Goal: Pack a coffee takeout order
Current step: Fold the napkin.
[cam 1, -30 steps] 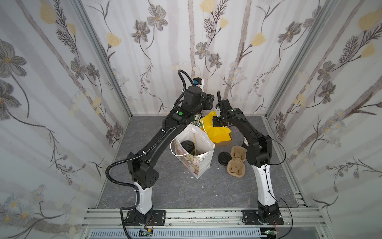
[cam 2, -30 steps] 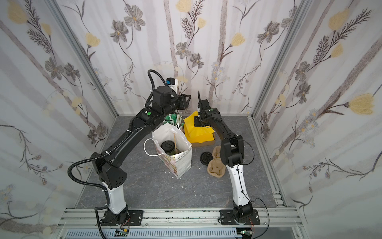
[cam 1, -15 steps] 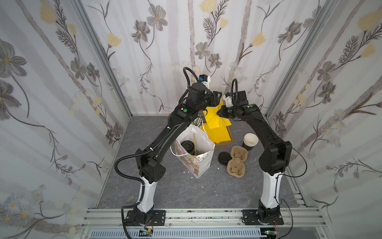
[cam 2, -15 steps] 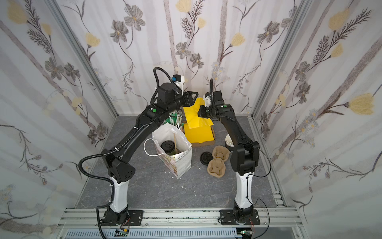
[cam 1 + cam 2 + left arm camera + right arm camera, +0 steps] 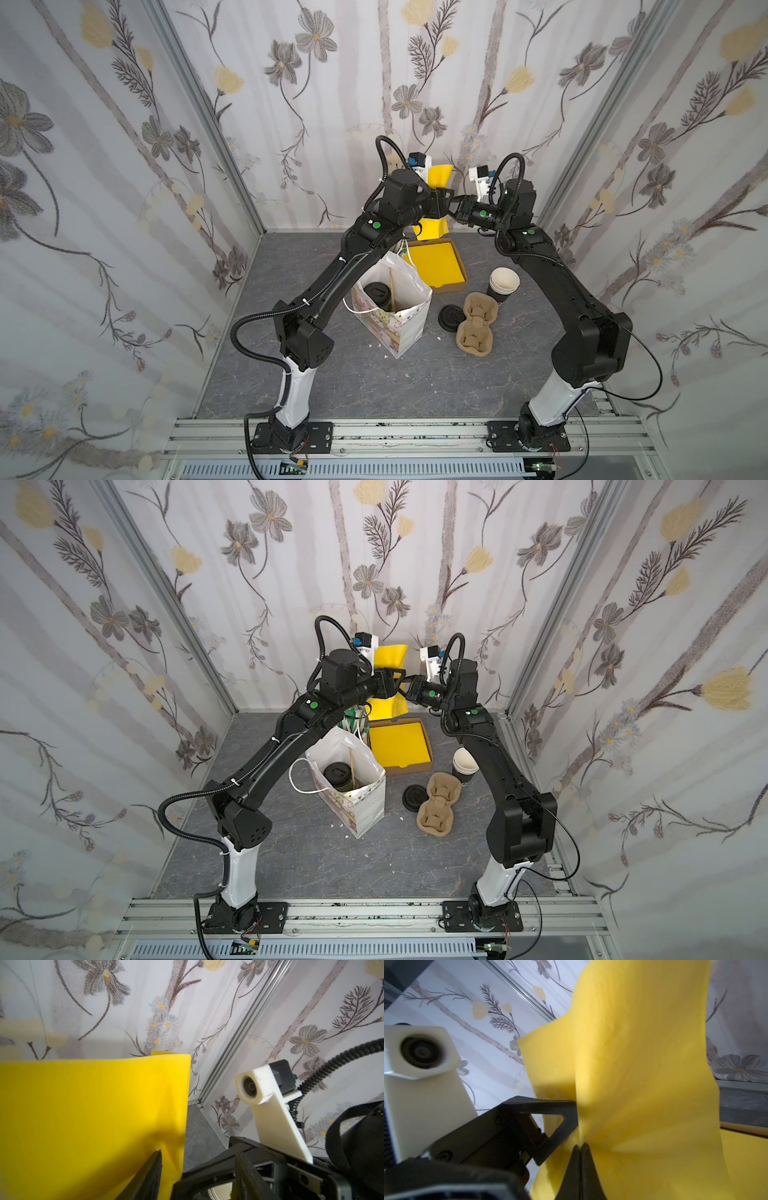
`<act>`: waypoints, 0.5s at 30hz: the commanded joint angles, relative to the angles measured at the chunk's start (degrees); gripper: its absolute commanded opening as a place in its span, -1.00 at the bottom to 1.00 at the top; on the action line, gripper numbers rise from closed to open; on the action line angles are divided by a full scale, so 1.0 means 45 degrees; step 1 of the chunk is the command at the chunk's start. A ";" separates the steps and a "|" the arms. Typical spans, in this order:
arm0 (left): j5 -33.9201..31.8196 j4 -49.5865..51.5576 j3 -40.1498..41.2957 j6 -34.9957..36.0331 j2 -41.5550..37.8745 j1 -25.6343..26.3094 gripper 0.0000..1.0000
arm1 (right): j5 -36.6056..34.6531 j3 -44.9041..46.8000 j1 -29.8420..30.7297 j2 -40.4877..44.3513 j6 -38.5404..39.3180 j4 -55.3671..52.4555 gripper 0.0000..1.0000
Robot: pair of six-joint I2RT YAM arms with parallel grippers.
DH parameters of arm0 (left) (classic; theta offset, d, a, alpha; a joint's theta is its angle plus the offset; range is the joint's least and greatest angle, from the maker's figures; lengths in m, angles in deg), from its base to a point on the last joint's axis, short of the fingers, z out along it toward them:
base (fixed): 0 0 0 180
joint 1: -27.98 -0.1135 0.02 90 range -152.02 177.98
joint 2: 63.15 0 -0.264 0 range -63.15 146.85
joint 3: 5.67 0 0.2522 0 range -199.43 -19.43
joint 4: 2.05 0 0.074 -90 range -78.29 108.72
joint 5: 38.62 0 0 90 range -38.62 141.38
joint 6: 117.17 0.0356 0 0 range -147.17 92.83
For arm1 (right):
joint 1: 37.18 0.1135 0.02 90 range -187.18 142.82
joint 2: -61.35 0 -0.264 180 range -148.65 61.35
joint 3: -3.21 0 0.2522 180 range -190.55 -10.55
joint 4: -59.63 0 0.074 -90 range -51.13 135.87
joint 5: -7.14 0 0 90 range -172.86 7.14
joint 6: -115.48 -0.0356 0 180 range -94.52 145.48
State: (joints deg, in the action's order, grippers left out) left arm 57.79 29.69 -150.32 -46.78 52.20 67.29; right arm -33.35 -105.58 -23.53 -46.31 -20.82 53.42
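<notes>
Jaws of the right gripper [image 5: 580, 1147] clamp a folded bright yellow napkin [image 5: 643, 1064]; those of the left gripper [image 5: 198, 1152] stand apart, one touching it.

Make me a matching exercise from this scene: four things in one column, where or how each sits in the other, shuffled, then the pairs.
Things:
1. napkin
2. lidded cup
3. loose lid
4. cup stack

Places or states:
A. inside the bag
B. lying flat beside the carrier
C. up in the air, pinched by the right gripper
D. standing upright, mouth open, no lid

Pairs: 1-C, 2-A, 3-B, 4-D
</notes>
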 commanded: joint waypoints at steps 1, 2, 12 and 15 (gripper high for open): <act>-0.0777 -0.0304 0.0260 0.0432 -0.0551 -0.0003 0.17 | 0.1568 0.0514 -0.0006 0.0199 -0.2305 0.3903 -1.00; -0.0985 -0.0304 0.0403 0.0418 -0.0734 -0.0005 0.17 | 0.1703 0.0803 -0.0006 0.0279 -0.2955 0.4823 -1.00; 0.0034 -0.0318 0.2440 0.0469 -0.2202 0.0281 0.22 | 0.1384 0.2388 0.0264 0.0118 -0.9176 1.2702 -1.00; 0.0202 -0.0302 0.2681 0.0716 -0.2294 0.0491 0.23 | 0.1332 0.2442 0.0566 0.0209 -0.9535 1.2915 -1.00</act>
State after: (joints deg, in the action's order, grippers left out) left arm 57.16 25.36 -139.42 -45.65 41.97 68.91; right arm -26.44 -94.58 -21.98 -45.67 -57.06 99.36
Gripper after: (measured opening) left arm 0.613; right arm 0.048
